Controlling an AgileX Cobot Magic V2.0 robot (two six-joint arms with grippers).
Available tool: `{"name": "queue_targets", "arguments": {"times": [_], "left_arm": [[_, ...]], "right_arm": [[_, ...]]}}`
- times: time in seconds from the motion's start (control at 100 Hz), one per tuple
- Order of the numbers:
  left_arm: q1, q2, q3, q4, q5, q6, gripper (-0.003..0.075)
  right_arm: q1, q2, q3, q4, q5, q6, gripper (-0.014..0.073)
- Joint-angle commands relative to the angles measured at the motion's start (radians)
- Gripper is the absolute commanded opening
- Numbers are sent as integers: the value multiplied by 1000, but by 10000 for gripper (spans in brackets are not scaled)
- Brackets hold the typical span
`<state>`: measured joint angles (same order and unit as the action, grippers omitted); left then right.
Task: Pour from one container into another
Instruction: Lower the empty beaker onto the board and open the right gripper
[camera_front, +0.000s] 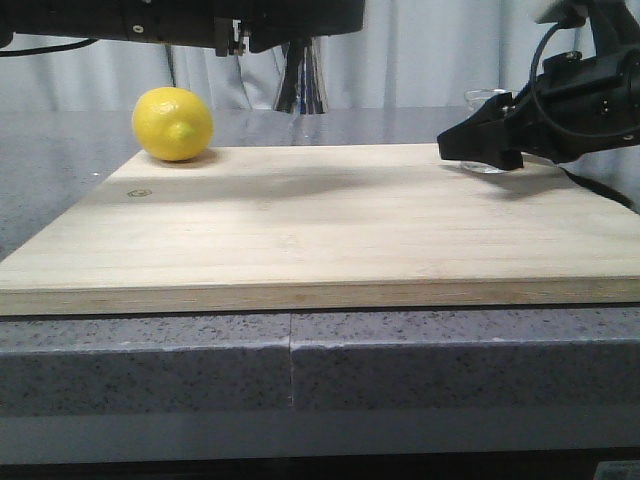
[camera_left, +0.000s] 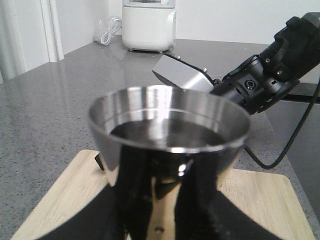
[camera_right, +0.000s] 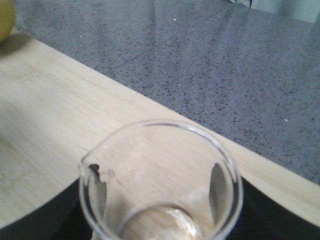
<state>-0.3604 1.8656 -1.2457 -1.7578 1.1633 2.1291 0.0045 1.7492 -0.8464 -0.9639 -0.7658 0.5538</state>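
My front camera sits low, almost level with the wooden board (camera_front: 320, 225), and looks forward across it toward the curtained back, the grey bench (camera_front: 60, 150) stretching behind. My left wrist camera rides very close behind the jigger (camera_left: 169, 131), looking over its rim and down along the board to my right arm (camera_left: 272, 75) at the far side. My right wrist camera looks steeply down into the beaker (camera_right: 160, 185), so near that the rim fills the lower part. All three share the board; the front and right wrist views also share the lemon (camera_front: 173, 123) (camera_right: 5, 20) at the board's corner.
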Motion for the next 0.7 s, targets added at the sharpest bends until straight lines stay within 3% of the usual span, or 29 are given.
{"name": "queue_targets", "arguments": {"times": [0.0,0.14,0.31,0.69], "left_arm": [[-9,-59,-28,-93,105,-9,205],[-9,-59,-28,-93,105,-9,205],[-9,-59,-28,-93,105,-9,205],[-9,-59,-28,-93,105,-9,205]], "right_arm": [[-5,-37,-28,34,-59,-7,514],[-5,-60,-28,31,-55,60,594],[-5,-126,-28,-57,61,199,608],[-5,-299,-28,-654,259,882,608]]}}
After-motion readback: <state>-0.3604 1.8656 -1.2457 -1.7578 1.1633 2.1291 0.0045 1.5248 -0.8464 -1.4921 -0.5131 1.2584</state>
